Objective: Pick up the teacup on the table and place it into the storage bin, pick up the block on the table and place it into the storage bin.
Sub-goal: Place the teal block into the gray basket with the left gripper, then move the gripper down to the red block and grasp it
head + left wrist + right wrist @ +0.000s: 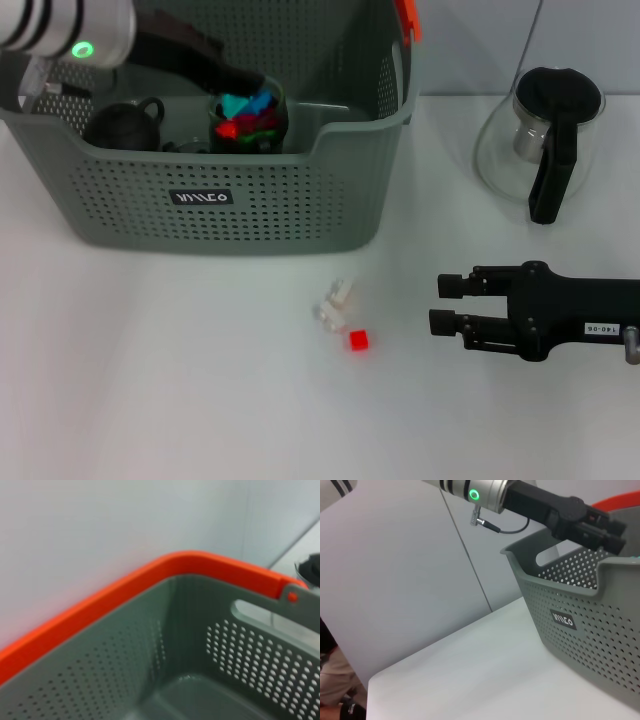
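Observation:
The grey-green perforated storage bin (pixel 250 215) stands at the back left; it also shows in the left wrist view (pixel 240 650) and the right wrist view (pixel 580 640). My left gripper (pixel 248 82) reaches down into it and is part open above the teacup (pixel 248 120), a glass cup with colourful pieces inside, held within the bin. From the right wrist view the left gripper (pixel 615 535) is over the bin's rim. The small red block (pixel 359 340) lies on the table in front of the bin. My right gripper (pixel 447 304) is open, low, just right of the block.
A small black teapot (pixel 122 125) sits in the bin left of the teacup. Small clear pieces (pixel 335 305) lie beside the red block. A glass teapot (pixel 545 140) with black lid and handle stands at the back right.

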You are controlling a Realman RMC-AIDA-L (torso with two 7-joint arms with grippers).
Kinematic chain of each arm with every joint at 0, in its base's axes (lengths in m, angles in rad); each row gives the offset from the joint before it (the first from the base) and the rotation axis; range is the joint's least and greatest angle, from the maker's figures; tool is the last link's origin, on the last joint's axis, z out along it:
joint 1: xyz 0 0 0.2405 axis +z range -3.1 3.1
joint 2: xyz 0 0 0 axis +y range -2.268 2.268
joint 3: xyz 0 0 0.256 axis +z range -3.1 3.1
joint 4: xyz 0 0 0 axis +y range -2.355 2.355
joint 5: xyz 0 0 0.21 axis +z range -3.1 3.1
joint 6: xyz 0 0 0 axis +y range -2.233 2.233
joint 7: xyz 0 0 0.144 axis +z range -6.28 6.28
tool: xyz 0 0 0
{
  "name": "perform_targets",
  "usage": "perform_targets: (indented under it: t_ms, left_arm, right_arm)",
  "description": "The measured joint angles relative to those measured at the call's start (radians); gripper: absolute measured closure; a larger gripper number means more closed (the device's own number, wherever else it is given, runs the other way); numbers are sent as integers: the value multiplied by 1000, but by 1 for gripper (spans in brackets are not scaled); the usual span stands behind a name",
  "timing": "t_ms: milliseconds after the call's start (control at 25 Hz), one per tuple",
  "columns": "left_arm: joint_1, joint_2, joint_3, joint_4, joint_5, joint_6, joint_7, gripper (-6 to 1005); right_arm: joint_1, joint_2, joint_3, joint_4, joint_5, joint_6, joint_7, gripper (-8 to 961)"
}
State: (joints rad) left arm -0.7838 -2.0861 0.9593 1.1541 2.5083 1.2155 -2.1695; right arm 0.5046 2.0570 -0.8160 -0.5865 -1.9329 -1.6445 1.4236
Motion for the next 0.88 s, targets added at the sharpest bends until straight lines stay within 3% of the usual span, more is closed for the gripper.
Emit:
perform_targets:
  t_ms: [240,280,400,520,640,760,880]
  left_arm:
    - [75,-14,-79,97,-190,17,63,328]
    - [140,-12,-122,118,-405,46,134,310]
    - [200,-5,-161,100,-608,117,216,293]
    - [267,-4,-231,18,-803,299,401,296]
    - [314,-2,-290,-68,-827,471,551,299]
    - [349,-1,-352,-125,-725,619,653,300]
    - [388,-13,-378,-129,-618,698,712,301]
  right_arm:
    - [4,0,0,2,1,0,0,375]
    - [4,0,0,2,1,0,0,375]
    - [5,0,0,3,1,0,0,375]
    - [5,1,0,4,1,0,2,376]
    - [5,2,0,4,1,0,9,376]
    - [6,2,-1,4,1,0,18,375]
    - [8,3,-8,2,-1,0,18,375]
